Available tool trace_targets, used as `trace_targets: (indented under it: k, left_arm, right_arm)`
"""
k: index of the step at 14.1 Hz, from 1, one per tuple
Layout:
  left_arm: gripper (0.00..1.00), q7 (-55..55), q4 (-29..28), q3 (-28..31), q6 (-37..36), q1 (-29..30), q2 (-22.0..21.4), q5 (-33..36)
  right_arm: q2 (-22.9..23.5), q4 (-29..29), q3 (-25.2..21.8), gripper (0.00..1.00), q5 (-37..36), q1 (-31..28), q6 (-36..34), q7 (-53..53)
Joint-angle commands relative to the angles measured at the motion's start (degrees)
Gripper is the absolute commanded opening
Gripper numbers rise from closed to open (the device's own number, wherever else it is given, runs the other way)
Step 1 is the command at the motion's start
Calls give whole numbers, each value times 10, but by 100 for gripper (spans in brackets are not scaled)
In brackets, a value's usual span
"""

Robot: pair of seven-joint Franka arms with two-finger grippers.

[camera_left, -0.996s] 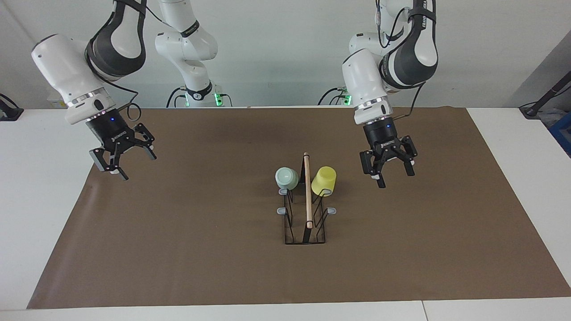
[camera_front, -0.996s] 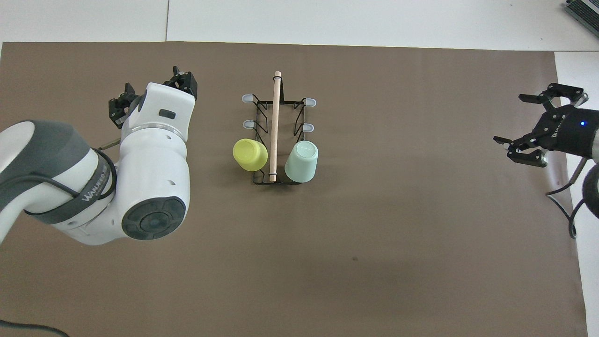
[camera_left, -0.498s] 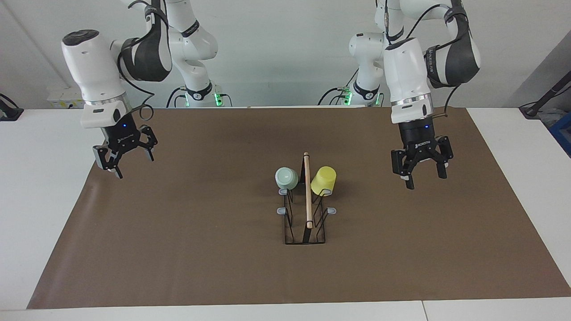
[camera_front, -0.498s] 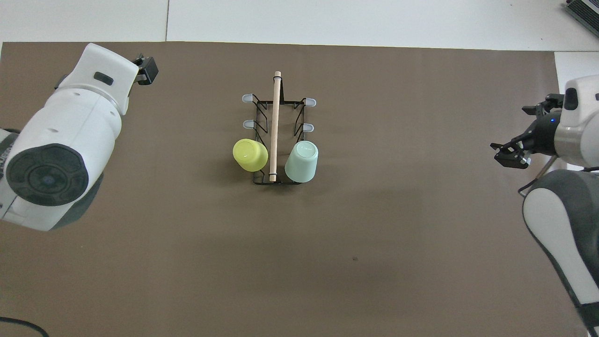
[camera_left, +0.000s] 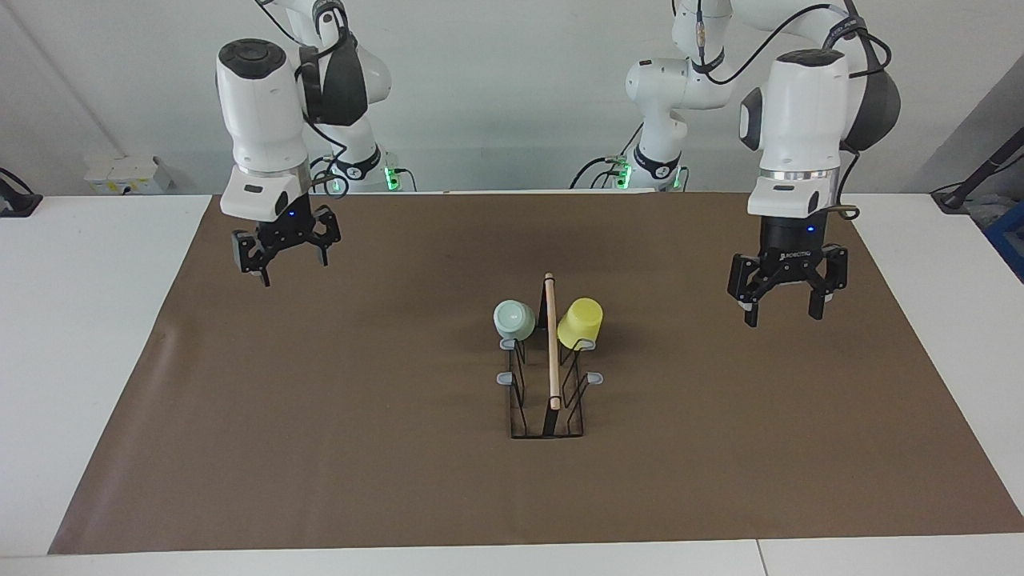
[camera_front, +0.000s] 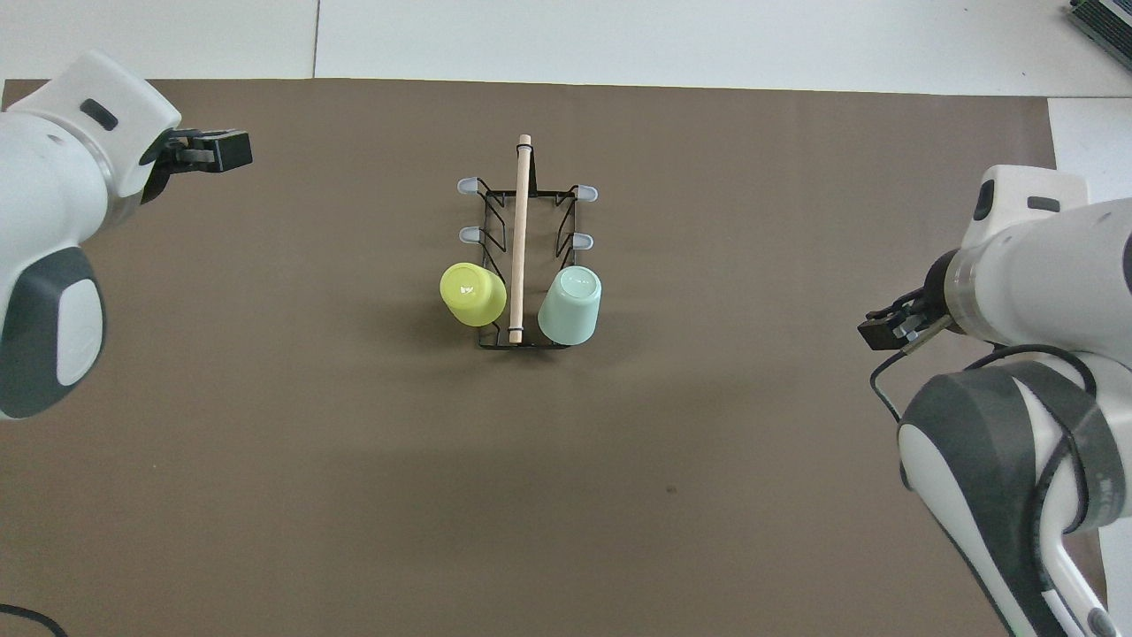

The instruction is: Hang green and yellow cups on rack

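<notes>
Between my two tools, on the brown mat (camera_left: 320, 416) covering the worktop (camera_left: 88, 336), I am seeing the rack (camera_left: 547, 416) standing with its wooden rod (camera_left: 551, 344) along the top. Both cups are sitting mouth-down on the pegs at the end of the rack nearest the robots: the yellow cup (camera_left: 582, 324) on the side toward the left tool, the green cup (camera_left: 514, 319) on the side toward the right tool. The four grey-tipped pegs farther from the robots are showing bare.

Left tool (camera_left: 786, 308) is hanging in the air over the mat toward the left arm's end, fingers spread apart, holding nothing, well clear of the yellow cup.

Right tool (camera_left: 282, 261) is hanging over the mat toward the right arm's end, fingers also spread, holding nothing, well apart from the green cup.
</notes>
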Motion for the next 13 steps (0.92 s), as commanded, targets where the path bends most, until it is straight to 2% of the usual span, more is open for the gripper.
trace_targets:
  k: [1,3,5,7,10,13]
  left_arm:
    - [100,98,17,25,-75,4,-18,-66]
    - [100,126,29,32,-142,9,-25,-92]
    - [100,150,76,32,-243,18,-21,-105]
    - [100,158,111,29,-308,31,-15,-105]
    - [100,157,164,19,-397,35,-4,-97]
    - [100,157,170,-11,-434,62,-9,-101]
  right_arm:
    - [3,73,3,100,26,-3,-103,120]
    - [4,118,-9,100,68,-17,-157,134]
    - [11,158,-18,100,102,-44,-202,135]
    - [28,193,-19,100,119,-63,-239,138]
    - [35,199,-19,100,119,-72,-251,141]
    - [42,198,-20,100,132,-78,-250,142]
